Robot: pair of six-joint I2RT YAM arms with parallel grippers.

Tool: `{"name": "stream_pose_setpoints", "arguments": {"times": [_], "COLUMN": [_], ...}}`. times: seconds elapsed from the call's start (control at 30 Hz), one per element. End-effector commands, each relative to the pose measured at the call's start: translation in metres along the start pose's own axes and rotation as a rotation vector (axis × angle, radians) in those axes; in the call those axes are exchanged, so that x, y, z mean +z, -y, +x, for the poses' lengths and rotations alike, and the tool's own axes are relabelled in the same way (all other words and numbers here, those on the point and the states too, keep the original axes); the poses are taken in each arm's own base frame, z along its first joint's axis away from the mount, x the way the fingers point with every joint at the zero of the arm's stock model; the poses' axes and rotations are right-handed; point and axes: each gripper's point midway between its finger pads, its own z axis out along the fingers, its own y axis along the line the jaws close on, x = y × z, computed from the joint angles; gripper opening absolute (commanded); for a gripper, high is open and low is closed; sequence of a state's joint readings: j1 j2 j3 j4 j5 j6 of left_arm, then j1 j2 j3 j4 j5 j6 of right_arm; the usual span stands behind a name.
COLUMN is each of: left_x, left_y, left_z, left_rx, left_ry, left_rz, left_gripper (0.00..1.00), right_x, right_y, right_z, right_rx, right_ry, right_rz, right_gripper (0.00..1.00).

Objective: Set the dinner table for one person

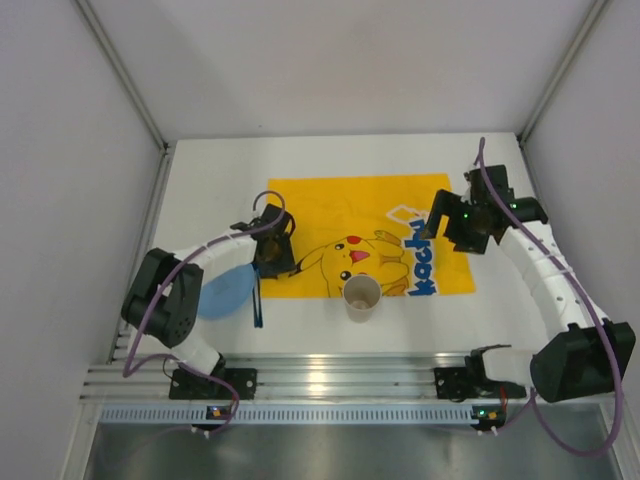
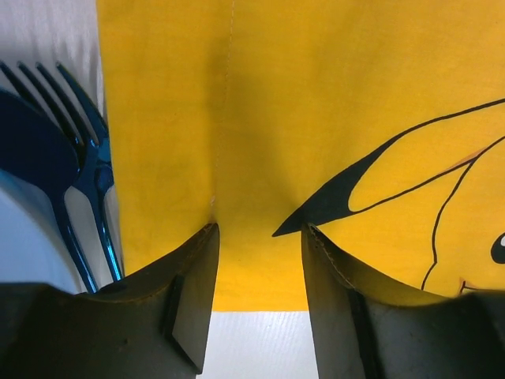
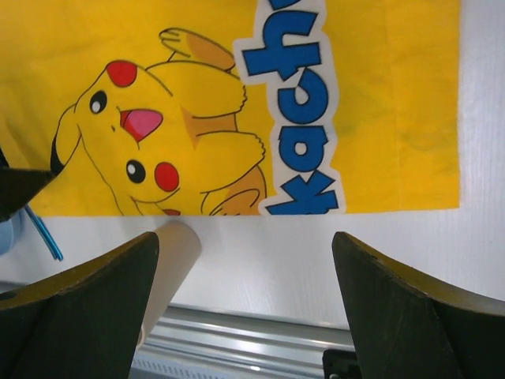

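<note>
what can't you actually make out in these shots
Plate: top view, partly under the left arm.
Fork, spoon: left wrist view, handle ends behind the left tool; spoon cut by the left edge.
Cup: right wrist view, partly behind the right tool.

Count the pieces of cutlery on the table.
2. A blue fork lies just off the yellow mat's left edge; a blue spoon lies beside it, farther from the mat. The left arm may hide more.

Black-and-white arms (image 1: 540, 262), purple cables (image 1: 597, 320), green lights (image 1: 466, 212)
</note>
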State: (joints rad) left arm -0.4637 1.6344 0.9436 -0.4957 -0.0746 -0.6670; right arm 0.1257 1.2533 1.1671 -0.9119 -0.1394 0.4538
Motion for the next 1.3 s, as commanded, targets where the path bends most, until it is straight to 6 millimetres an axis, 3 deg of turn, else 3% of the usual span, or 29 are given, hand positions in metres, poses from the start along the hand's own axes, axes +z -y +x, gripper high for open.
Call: {"name": "stream_pose_setpoints", "arguments": {"times": [0.0,0.13,0.23,0.43,0.53,0.73,0.83,0.93,0.97,1.03,1.07,1.13,1.17,1.27], "left_x": [-0.012,-0.021,-0.032,-0.067,-0.079,-0.078,-0.081,-0.083,-0.083,-0.083,-0.082,-0.082,-0.082,-0.083], "left_y": [-0.008,-0.005,0.000,0.017,0.014,0.000,-0.009,-0.016,-0.019,-0.023,-0.026,-0.029,-0.031,-0.032], "left_z": [0.012,0.010,-0.003,-0.044,-0.050,-0.032,-0.030,-0.031,-0.032,-0.029,-0.029,-0.028,-0.029,-0.031], "left_rx": [-0.028,-0.035,-0.033,-0.019,-0.019,-0.045,-0.052,-0.072,-0.080,-0.088,-0.095,-0.094,-0.100,-0.095], "left_ry": [-0.022,-0.005,0.036,0.139,0.160,0.141,0.142,0.150,0.149,0.145,0.141,0.140,0.141,0.147], "left_rz": [-0.015,0.007,0.017,0.038,0.015,0.004,-0.013,-0.015,-0.016,-0.015,-0.019,-0.023,-0.024,-0.026], "left_gripper": [0.52,0.52,0.54,0.63,0.66,0.67,0.67,0.67,0.67,0.67,0.67,0.66,0.66,0.66], "right_x": [-0.011,-0.011,-0.011,-0.010,-0.004,0.003,0.008,0.014,0.015,0.021,0.023,0.026,0.027,0.029], "right_y": [-0.025,-0.057,-0.078,-0.097,-0.108,-0.130,-0.131,-0.125,-0.123,-0.118,-0.115,-0.113,-0.113,-0.117], "right_z": [0.021,0.055,0.077,0.092,0.104,0.127,0.134,0.137,0.136,0.138,0.139,0.140,0.140,0.139], "right_rx": [-0.054,-0.169,-0.218,-0.277,-0.324,-0.434,-0.464,-0.471,-0.476,-0.493,-0.508,-0.536,-0.548,-0.575], "right_ry": [-0.040,-0.109,-0.134,-0.156,-0.197,-0.251,-0.259,-0.257,-0.247,-0.250,-0.245,-0.249,-0.244,-0.241], "right_rz": [-0.072,-0.142,-0.198,-0.245,-0.270,-0.287,-0.263,-0.225,-0.212,-0.174,-0.152,-0.124,-0.116,-0.101], "right_gripper": [0.91,0.91,0.91,0.89,0.87,0.84,0.81,0.69,0.57,0.47,0.35,0.25,0.14,0.00]}}
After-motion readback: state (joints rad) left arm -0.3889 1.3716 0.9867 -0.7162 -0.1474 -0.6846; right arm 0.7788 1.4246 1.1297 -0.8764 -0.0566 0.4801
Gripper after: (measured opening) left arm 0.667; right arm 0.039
